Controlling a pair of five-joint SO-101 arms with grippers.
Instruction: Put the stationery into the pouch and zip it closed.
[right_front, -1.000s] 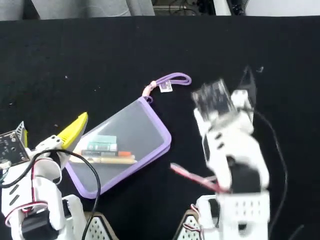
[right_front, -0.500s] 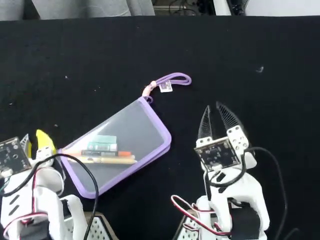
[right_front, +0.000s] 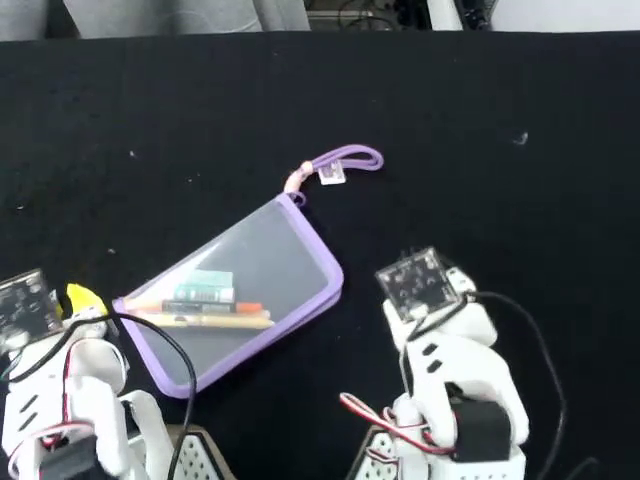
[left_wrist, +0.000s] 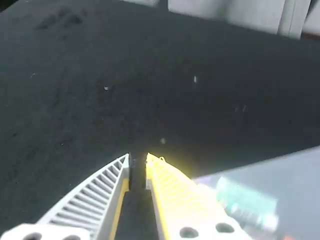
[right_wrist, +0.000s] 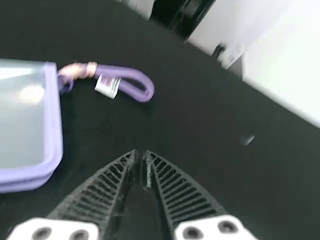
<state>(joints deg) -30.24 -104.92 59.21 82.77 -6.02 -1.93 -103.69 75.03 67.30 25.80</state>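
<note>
Purple-trimmed pouch (right_front: 265, 265) looks zipped, stationery (right_front: 205, 300) inside; left gripper (left_wrist: 138, 161) and right gripper (right_wrist: 140, 156) clenched empty, so I'd park them clear.

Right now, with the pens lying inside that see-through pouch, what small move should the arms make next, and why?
Probably just park both arms by their bases. The stationery sits inside the pouch, whose zip looks closed up to the corner with the strap, though I cannot be certain. The left gripper and right gripper are shut, empty and apart from it.
</note>
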